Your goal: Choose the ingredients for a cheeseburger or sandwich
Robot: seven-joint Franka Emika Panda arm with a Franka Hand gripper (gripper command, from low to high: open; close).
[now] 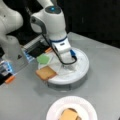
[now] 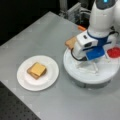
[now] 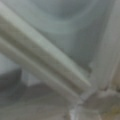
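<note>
Right now my pincer (image 2: 86, 65) hangs low over the white divided turntable (image 1: 83, 68), jaws' state unclear; the cheese-topped stack (image 2: 37, 70) waits on the plate (image 2: 23, 82).

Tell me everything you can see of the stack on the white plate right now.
The stack is small, square and flat: a yellow cheese square lies on top, with a tan-brown bread slice showing under its edges and a dark sliver between them. It sits about mid-plate on the white round plate, turned corner-on in a front view. No top bread slice covers it. Nothing else touches it; the gripper is away over the round white tray.
</note>
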